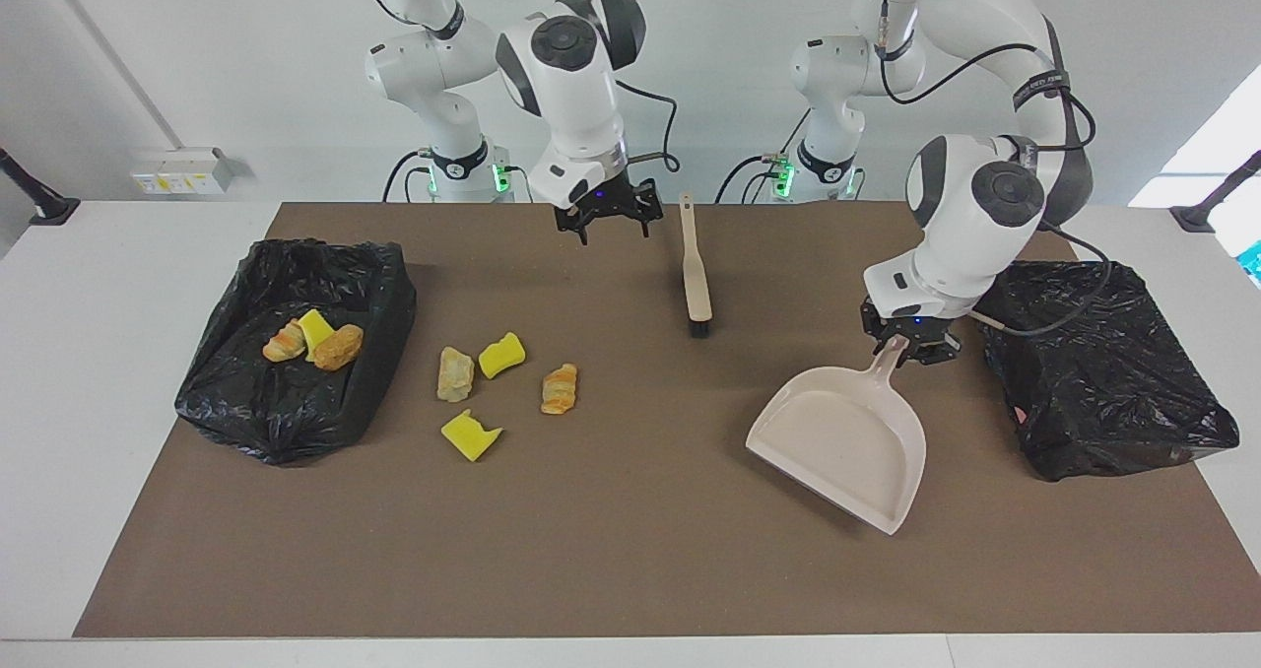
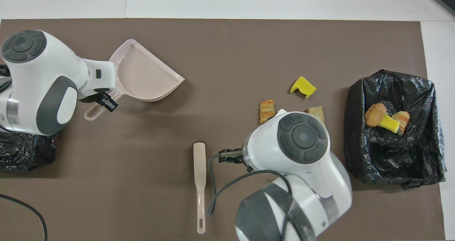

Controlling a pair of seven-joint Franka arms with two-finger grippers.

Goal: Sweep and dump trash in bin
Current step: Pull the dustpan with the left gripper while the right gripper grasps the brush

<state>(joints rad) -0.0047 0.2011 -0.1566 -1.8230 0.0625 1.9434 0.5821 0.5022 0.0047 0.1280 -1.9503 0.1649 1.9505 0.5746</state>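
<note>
Left gripper (image 1: pixel 909 351): clamped on handle of dustpan (image 1: pixel 847 441), pan empty, mouth turned away from the robots, just beside covered bin (image 1: pixel 1103 363) at the left arm's end — likely parked clear of the mess, not placed for scooping.

Right gripper (image 1: pixel 611 223): fingers spread wide, holding nothing, over the mat beside brush (image 1: pixel 696 274) — probably lining up to take it.

Brush: flat on mat, bristles pointing away from the robots, handle toward them; untouched, well apart from the pan.

Trash, loose (image 1: pixel 502 382): four bits on mat — two yellow sponge chunks, two pastry pieces — clustered near open bin (image 1: pixel 296 422), toward the right arm's end. Not yet swept.

Trash, binned (image 1: pixel 313 338): three pieces lying inside open bin.

Judgement: sweeping needs brush in hand and pan brought back beside the cluster.
</note>
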